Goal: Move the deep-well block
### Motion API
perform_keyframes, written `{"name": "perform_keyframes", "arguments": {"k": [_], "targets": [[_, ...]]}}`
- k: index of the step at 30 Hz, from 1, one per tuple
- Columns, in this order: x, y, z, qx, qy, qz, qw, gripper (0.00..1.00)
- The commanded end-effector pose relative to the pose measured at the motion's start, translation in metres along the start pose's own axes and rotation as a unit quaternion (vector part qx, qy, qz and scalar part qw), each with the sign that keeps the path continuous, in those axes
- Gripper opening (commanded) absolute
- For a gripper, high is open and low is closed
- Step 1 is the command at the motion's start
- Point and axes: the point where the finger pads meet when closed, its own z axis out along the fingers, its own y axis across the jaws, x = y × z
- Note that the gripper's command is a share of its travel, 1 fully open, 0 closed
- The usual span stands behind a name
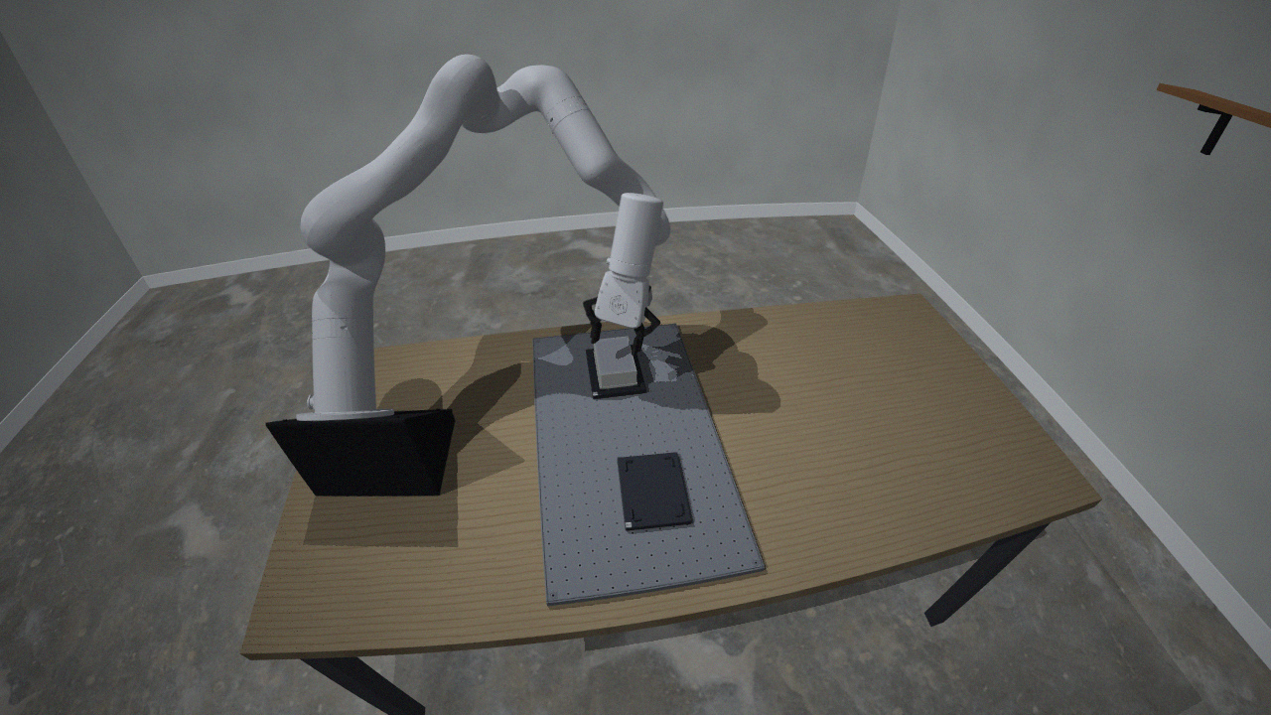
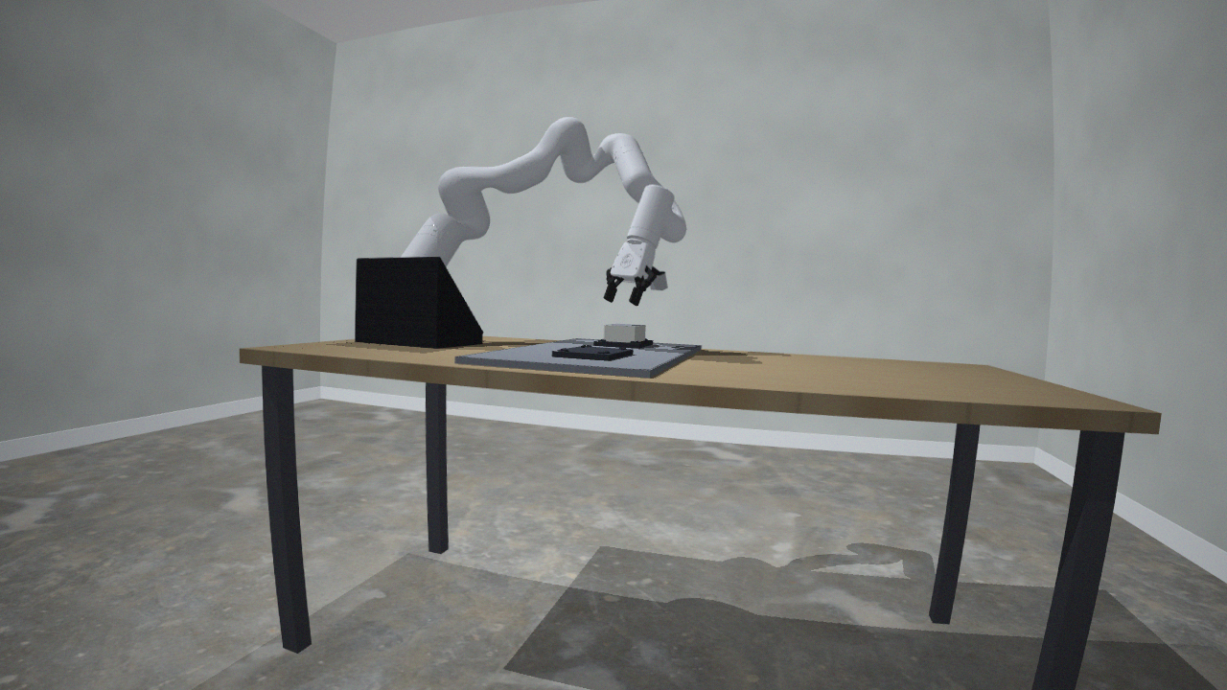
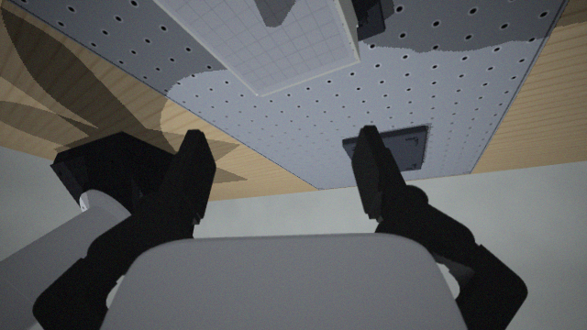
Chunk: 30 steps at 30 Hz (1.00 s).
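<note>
The white deep-well block [image 1: 618,366] sits on the dark nest N1 [image 1: 619,391] at the far end of the grey perforated plate [image 1: 641,462]. It also shows in the exterior view [image 2: 624,332] and at the top of the wrist view [image 3: 271,41]. My gripper [image 1: 617,338] [image 2: 624,294] is open and empty, tilted, hovering above the block with clear air between them. The dark nest N2 [image 1: 654,491] lies empty nearer the front of the plate, and shows behind my right finger in the wrist view [image 3: 404,148].
A black wedge-shaped base block [image 1: 368,449] holds the arm at the table's left side. The wooden table [image 1: 844,426] extends to the right of the plate. A small shelf [image 1: 1212,110] is on the right wall.
</note>
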Motion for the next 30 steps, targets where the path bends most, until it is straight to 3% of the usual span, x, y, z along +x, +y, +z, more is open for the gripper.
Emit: {"name": "perform_keyframes", "arguments": {"k": [1,8,13,15,19,22,30], "targets": [[0.011,-0.009,0.000,-0.001,0.051,-0.060,0.997,1.00],[0.018,-0.014,-0.001,-0.014,0.092,-0.120,0.988,1.00],[0.029,-0.018,-0.004,-0.037,0.128,-0.177,0.975,1.00],[0.029,-0.018,-0.004,-0.037,0.128,-0.177,0.975,1.00],[0.035,-0.019,-0.008,-0.065,0.156,-0.227,0.959,1.00],[0.037,-0.019,-0.009,-0.080,0.166,-0.248,0.951,1.00],[0.037,-0.019,-0.009,-0.080,0.166,-0.248,0.951,1.00]]}}
